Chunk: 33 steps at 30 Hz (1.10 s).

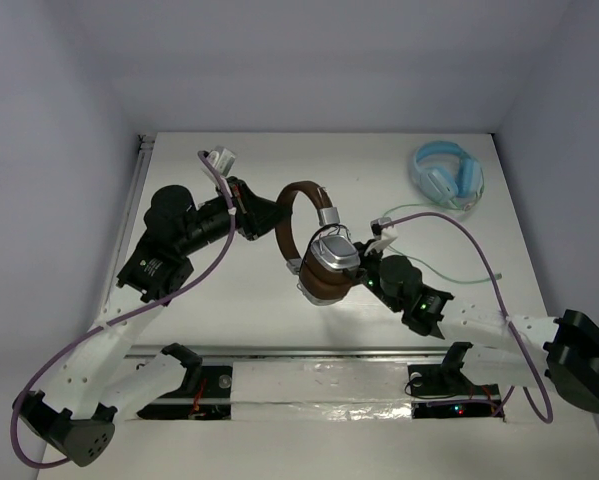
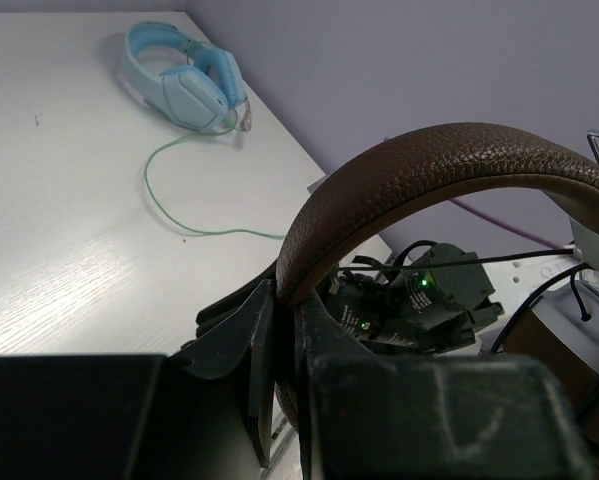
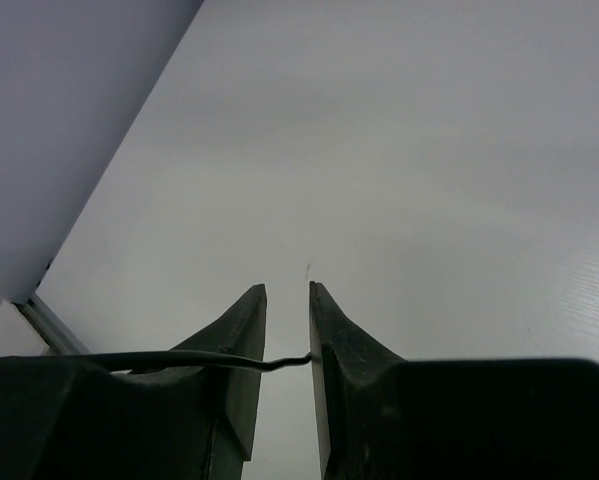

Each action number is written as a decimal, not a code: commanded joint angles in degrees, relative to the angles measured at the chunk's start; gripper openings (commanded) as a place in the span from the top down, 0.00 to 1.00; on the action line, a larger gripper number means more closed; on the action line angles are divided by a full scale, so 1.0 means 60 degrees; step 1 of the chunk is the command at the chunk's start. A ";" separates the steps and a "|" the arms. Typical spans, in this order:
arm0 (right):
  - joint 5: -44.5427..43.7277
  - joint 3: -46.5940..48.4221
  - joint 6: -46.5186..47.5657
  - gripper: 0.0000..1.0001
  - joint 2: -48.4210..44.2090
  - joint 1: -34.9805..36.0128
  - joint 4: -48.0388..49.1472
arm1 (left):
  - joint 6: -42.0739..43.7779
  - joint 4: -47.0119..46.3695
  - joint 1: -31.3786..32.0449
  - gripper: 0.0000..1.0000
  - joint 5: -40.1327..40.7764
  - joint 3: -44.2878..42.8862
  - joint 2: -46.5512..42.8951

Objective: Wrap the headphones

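The headphones have a brown headband, silver earcups and brown pads, and are held up above the table. My left gripper is shut on the headband, which passes between its jaws. Thin black cable loops over the upper earcup. My right gripper is just right of the earcups. In the right wrist view its jaws stand a narrow gap apart. The black cable comes in from the left and crosses that gap, its tip touching the right finger.
The light blue headphones lie at the back right, and their pale green cable trails toward my right arm. They also show in the left wrist view. White walls close in the table. A metal rail runs along the near edge.
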<state>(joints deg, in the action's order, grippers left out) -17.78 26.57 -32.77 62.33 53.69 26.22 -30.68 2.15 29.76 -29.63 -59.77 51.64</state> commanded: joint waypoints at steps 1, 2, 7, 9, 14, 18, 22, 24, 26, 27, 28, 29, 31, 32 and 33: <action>-0.0274 -0.0033 0.0072 0.70 -0.0089 -0.0042 0.0684 | -0.0585 -0.1106 -0.0052 1.00 -0.0146 -0.0658 -0.0095; -0.0230 -0.0062 0.0028 0.70 -0.0090 -0.0042 0.0742 | -0.0644 -0.1164 -0.0052 1.00 -0.0087 -0.0659 -0.0081; 0.0092 -0.0238 -0.0031 0.71 0.0203 -0.0042 0.1138 | -0.1141 -0.1911 -0.0140 1.00 -0.0277 -0.0513 0.0080; 0.0107 -0.0180 -0.0031 0.77 0.0218 -0.0042 0.1138 | -0.1404 -0.2159 -0.0140 1.00 -0.0262 -0.0381 0.0095; 0.0559 -0.0165 -0.0235 1.00 0.0218 -0.0042 0.1065 | -0.1888 -0.2585 -0.0140 1.00 0.0424 0.0044 -0.0037; 0.0854 -0.0311 -0.0865 1.00 0.0218 0.0147 0.0949 | -0.2577 -0.3272 -0.0140 1.00 0.2089 0.0863 -0.0344; 0.0796 0.0023 -0.1085 1.00 0.0598 0.0907 0.0393 | -0.3163 -0.3961 -0.0140 1.00 0.3792 0.2062 -0.0724; 0.0518 0.0273 -0.1100 1.00 0.0875 0.1274 -0.0062 | -0.3398 -0.4167 -0.0140 1.00 0.4715 0.2372 -0.0784; 0.0299 0.0639 -0.1144 1.00 0.1037 0.1829 -0.0383 | -0.3165 -0.3948 -0.0140 1.00 0.5418 0.2461 -0.0667; 0.0326 0.0786 -0.1173 1.00 0.1154 0.1963 -0.0501 | -0.2975 -0.3919 -0.0140 1.00 0.6117 0.2461 -0.0623; 0.0414 0.0932 -0.1188 1.00 0.1387 0.2080 -0.0589 | -0.2901 -0.3715 -0.0140 1.00 0.6414 0.2418 -0.0550; 0.0603 0.1180 -0.1159 1.00 0.1506 0.2299 -0.0663 | -0.2871 -0.3699 -0.0140 1.00 0.6649 0.2432 -0.0564; 0.0620 0.1430 -0.1100 1.00 0.1755 0.2491 -0.0897 | -0.2564 -0.3742 -0.0052 1.00 0.7543 0.2461 -0.0593; 0.0547 0.1562 -0.1057 1.00 0.1785 0.2579 -0.1028 | -0.2433 -0.3699 -0.0052 1.00 0.7719 0.2447 -0.0550; 0.0517 0.1853 -0.0998 1.00 0.1814 0.2768 -0.1349 | -0.2214 -0.3539 -0.0052 1.00 0.8229 0.2360 -0.0492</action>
<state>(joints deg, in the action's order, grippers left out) -13.98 33.15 -39.05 72.93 68.47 20.88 -45.19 -13.50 29.17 9.08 -43.94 49.39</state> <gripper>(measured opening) 0.029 0.054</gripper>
